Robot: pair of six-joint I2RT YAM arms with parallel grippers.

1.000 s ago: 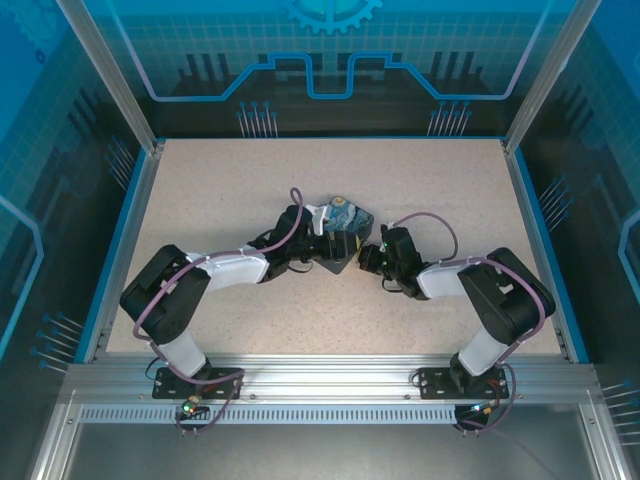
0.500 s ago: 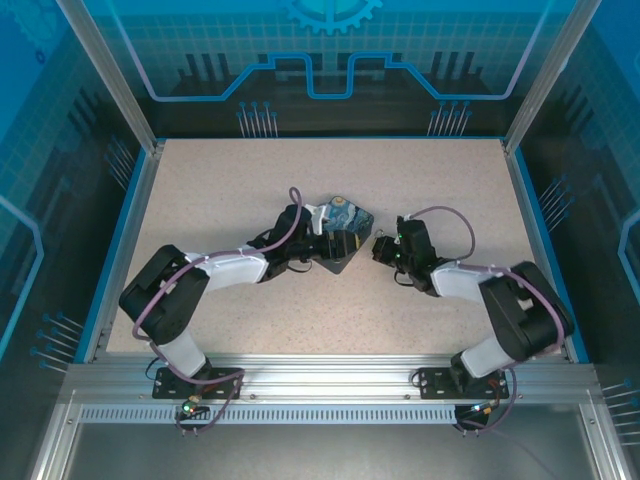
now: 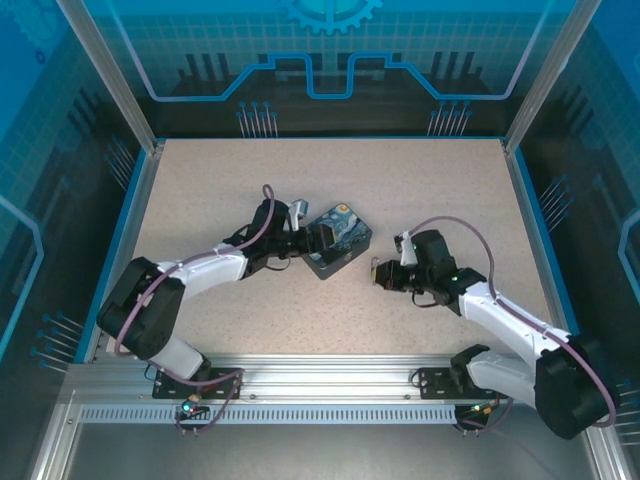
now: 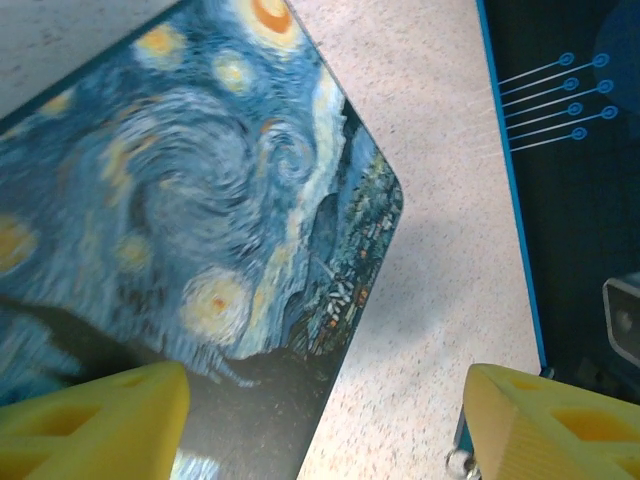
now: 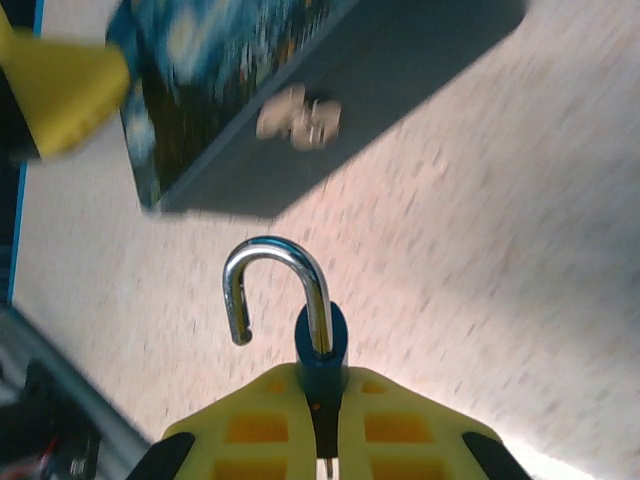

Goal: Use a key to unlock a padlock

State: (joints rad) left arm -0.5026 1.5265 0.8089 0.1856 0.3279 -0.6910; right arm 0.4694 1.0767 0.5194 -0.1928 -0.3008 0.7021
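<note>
One padlock (image 5: 322, 352) sat pinched by its blue body between the pressed-together fingers of the right gripper (image 5: 322, 380). Its single silver shackle (image 5: 275, 275) was free at one end and pointed toward the one painted box (image 5: 190, 70), near it but apart. The left gripper (image 4: 328, 392) was spread wide over that box; contact could not be told. A blurred pale fitting (image 5: 298, 118) on the box's side was possibly a latch.

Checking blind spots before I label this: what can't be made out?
Padlock body: right wrist view, mostly hidden between the right end effector's fingers; keyhole unseen.
Metal fitting on the box side: right wrist view, motion-blurred.
Small metal bit: left wrist view, cut by the bottom edge.
</note>
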